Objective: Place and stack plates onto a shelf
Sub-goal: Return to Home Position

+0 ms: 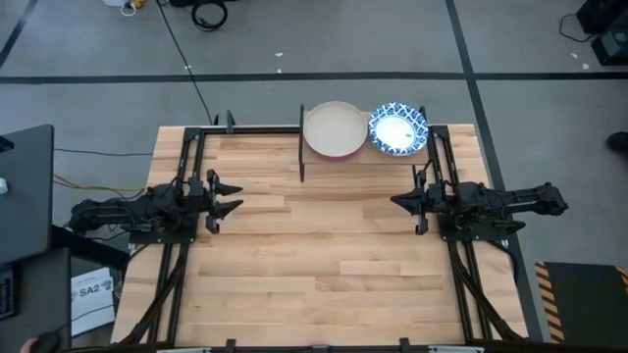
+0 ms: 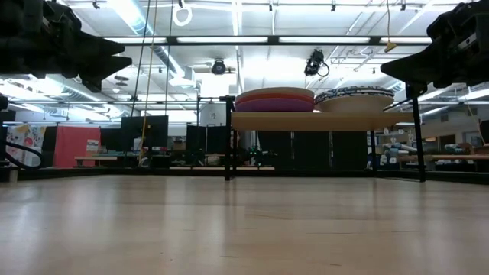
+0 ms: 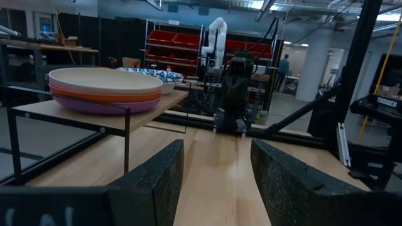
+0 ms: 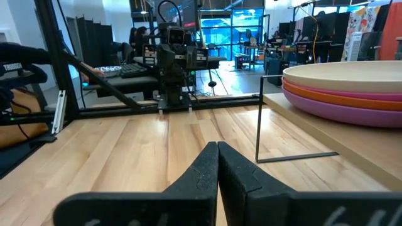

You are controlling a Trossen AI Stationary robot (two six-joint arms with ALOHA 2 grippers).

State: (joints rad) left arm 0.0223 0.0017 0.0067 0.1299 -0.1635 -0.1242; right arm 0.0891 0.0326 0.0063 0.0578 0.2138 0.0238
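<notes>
The shelf (image 1: 365,155) stands at the table's far edge on thin black legs. On its left half sits a stack of plates (image 1: 334,128): a cream-faced one on top, orange and purple below (image 3: 105,91). On its right half sits a stack of white plates with blue patterned rims (image 1: 397,128). My left gripper (image 1: 232,195) hovers open at the table's left side, its fingers pointing toward the right. My right gripper (image 1: 395,201) hovers shut at the right side, pointing left. Neither holds anything.
Black frame rails (image 1: 182,245) run along the table's left and right sides beside each arm. The wide wooden tabletop (image 1: 324,255) lies between the two arms and toward the near edge. The shelf's black legs (image 2: 228,145) stand on the table's far part.
</notes>
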